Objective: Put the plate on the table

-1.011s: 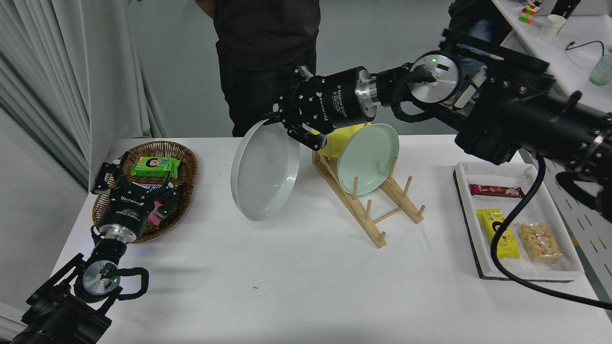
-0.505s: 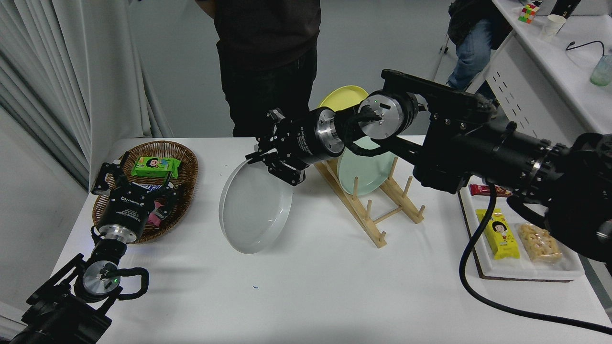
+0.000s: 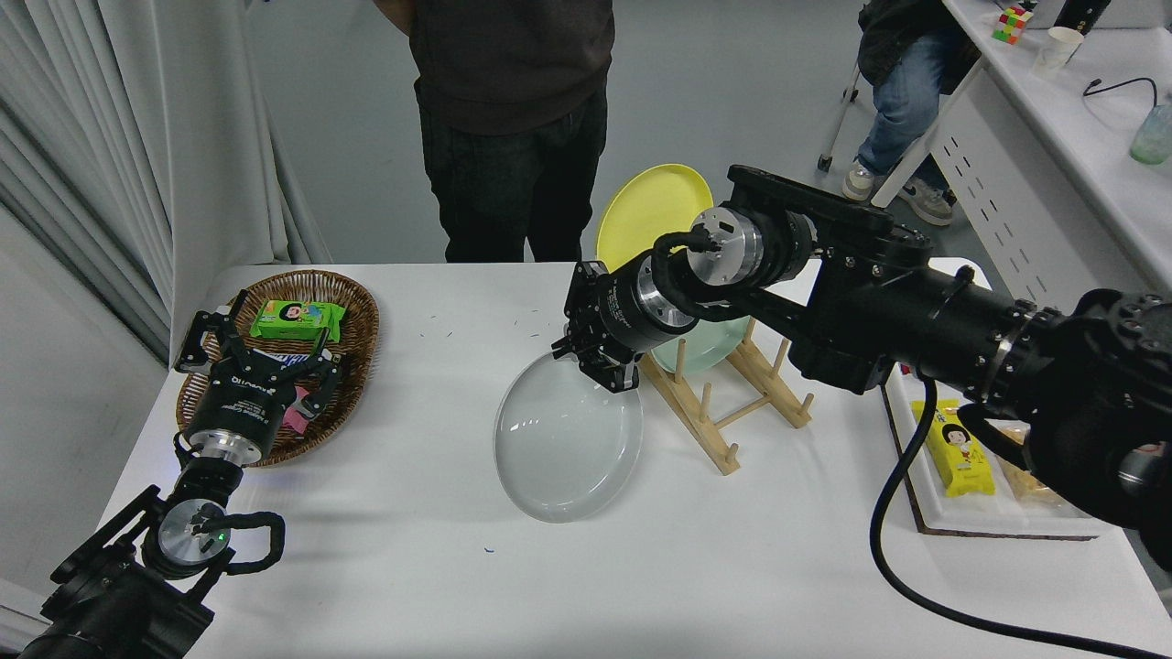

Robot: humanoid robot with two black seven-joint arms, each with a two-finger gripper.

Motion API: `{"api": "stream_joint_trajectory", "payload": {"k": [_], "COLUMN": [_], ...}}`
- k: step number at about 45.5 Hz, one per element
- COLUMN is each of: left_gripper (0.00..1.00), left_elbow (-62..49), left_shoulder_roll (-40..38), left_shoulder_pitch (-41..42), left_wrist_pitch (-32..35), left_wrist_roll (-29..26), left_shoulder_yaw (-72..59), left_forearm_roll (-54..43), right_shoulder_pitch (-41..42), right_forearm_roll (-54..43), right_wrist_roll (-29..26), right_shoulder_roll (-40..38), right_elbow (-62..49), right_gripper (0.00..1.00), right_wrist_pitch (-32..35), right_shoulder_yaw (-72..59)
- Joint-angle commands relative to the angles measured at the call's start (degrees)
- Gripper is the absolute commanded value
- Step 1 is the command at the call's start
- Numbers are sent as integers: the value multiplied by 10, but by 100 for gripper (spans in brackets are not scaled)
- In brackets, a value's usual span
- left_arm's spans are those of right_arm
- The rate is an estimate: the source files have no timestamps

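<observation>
The pale grey plate (image 3: pixel 568 444) is steeply tilted, its far rim raised, low over the white table (image 3: pixel 586 586), just left of the wooden rack. Its near edge is at the tabletop; whether it touches I cannot tell. My right gripper (image 3: pixel 597 364) reaches in from the right and is shut on the plate's far rim. My left gripper (image 3: pixel 261 352) stays parked at the lower left, over the wicker basket, with its fingers spread and nothing between them.
A wooden plate rack (image 3: pixel 723 412) holds a yellow plate (image 3: pixel 645 215) and a mint-green plate (image 3: pixel 714 346), partly hidden by my arm. A wicker basket (image 3: pixel 352 311) of snacks is at left, a white tray (image 3: pixel 1007 526) of snacks at right. A person (image 3: pixel 513 119) stands at the far side.
My right gripper has carried the plate down and to the right, toward the rack, and turned it partway, still steeply tilted. The left arm has not moved.
</observation>
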Motion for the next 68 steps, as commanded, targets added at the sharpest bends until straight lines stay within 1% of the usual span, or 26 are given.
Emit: {"api": "stream_joint_trajectory", "payload": {"k": [1, 11, 20, 31, 42, 49, 60, 68], "left_gripper": [98, 98, 98, 98, 98, 98, 98, 98], "left_elbow": [0, 0, 0, 0, 0, 0, 0, 0], "left_shoulder_roll": [0, 0, 0, 0, 0, 0, 0, 0], "left_shoulder_pitch": [0, 0, 0, 0, 0, 0, 0, 0], "left_wrist_pitch": [0, 0, 0, 0, 0, 0, 0, 0], "left_wrist_roll": [0, 0, 0, 0, 0, 0, 0, 0], "left_shoulder_yaw": [0, 0, 0, 1, 0, 0, 0, 1], "left_forearm_roll": [0, 0, 0, 0, 0, 0, 0, 0], "right_shoulder_pitch": [-18, -41, -62, -64, -64, -64, -64, -69], "right_forearm_roll": [50, 53, 56, 57, 58, 58, 59, 58], "right_wrist_roll": [-31, -28, -28, -28, -26, -26, -27, -26], "right_shoulder_roll": [1, 1, 1, 1, 1, 1, 1, 1], "right_elbow": [-3, 5, 0, -4, -16, -16, -19, -21], "right_gripper": [0, 0, 0, 0, 0, 0, 0, 0], "right_wrist_pitch": [-20, -36, -71, -109, -120, -164, -200, -185], "right_shoulder_yaw": [2, -17, -39, -34, -29, -25, -21, -16]}}
